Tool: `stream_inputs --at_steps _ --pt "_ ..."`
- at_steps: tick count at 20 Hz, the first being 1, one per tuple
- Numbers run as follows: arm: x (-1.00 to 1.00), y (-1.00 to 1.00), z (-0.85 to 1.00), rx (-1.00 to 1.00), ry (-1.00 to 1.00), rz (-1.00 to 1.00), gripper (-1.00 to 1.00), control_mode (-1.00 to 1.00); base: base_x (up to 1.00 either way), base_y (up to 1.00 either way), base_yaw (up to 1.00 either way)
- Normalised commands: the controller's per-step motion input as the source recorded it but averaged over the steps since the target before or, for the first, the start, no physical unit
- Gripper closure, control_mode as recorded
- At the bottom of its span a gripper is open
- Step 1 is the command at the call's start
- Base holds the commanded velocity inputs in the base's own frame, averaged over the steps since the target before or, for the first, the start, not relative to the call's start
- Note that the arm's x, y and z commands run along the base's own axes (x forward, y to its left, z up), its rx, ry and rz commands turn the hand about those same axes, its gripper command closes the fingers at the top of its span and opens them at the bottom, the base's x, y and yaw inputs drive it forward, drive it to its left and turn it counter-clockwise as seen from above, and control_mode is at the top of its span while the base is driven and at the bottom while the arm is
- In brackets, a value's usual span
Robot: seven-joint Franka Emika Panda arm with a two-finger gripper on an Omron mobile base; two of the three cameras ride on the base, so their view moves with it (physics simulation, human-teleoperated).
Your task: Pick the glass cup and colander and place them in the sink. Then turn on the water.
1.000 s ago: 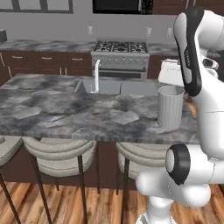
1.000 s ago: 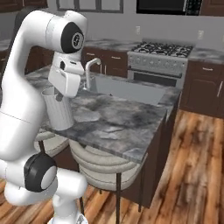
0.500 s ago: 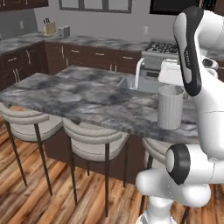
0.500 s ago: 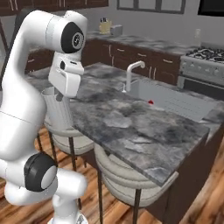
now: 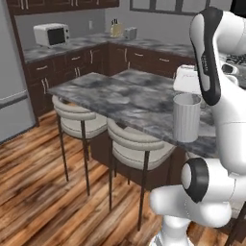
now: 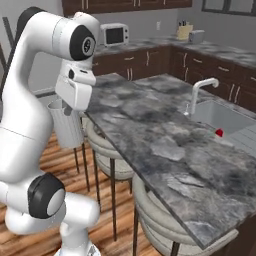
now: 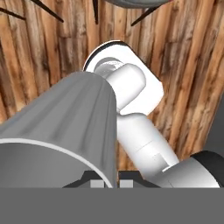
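End effector [image 7: 111, 183] clamped on the rim of the glass cup [image 7: 65, 135], its two dark fingertips [image 7: 97, 182] pressed close on either side of the cup wall at the bottom of the hand view. Below the cup in that view lie the wooden plank floor [image 7: 192, 65] and the curved edge of a stool seat [image 7: 133, 3] at the top. In the left base view the glass cup [image 5: 186, 117] hangs upright from the hand, beside the white arm [image 5: 211, 53], clear of any surface and in front of the near edge of the counter [image 5: 129, 98]. In the right base view the cup [image 6: 67, 127] hangs upright under the wrist, outside the counter edge [image 6: 165, 150] and above the floor [image 6: 107, 235], near the pale stools [image 6: 107, 150] tucked under the overhang. The counter is a dark grey marbled island. Farther along it, in the right base view, the sink [image 6: 225, 117] is recessed into the top, with a pale arched faucet [image 6: 200, 92] at its near side and a small red object [image 6: 219, 132] at the basin's near rim. Against the far wall run dark wooden cabinets [image 5: 72, 65] carrying a white microwave [image 5: 51, 34], and a toaster [image 5: 129, 32] beside a knife block [image 5: 116, 29]. A pale grey refrigerator [image 5: 14, 72] stands at the left of the left base view.
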Motion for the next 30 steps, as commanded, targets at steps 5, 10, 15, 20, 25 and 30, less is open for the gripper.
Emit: stream_inputs --at_steps 5,10,15,20,25,30 --pt "0.00 0.00 0.00 0.00 0.00 0.00 1.00 1.00 -0.63 -0.52 0.29" --pt "0.00 0.00 0.00 0.00 0.00 0.00 1.00 1.00 -0.46 -0.54 0.33" --pt "0.00 0.00 0.00 0.00 0.00 0.00 1.00 1.00 -0.32 -0.53 0.34" --pt "0.00 0.00 0.00 0.00 0.00 0.00 1.00 1.00 -0.05 -0.61 0.30" --pt "0.00 0.00 0.00 0.00 0.00 0.00 1.00 1.00 0.13 -0.52 0.31" --pt "0.00 0.00 0.00 0.00 0.00 0.00 1.00 1.00 0.05 -0.44 0.35"
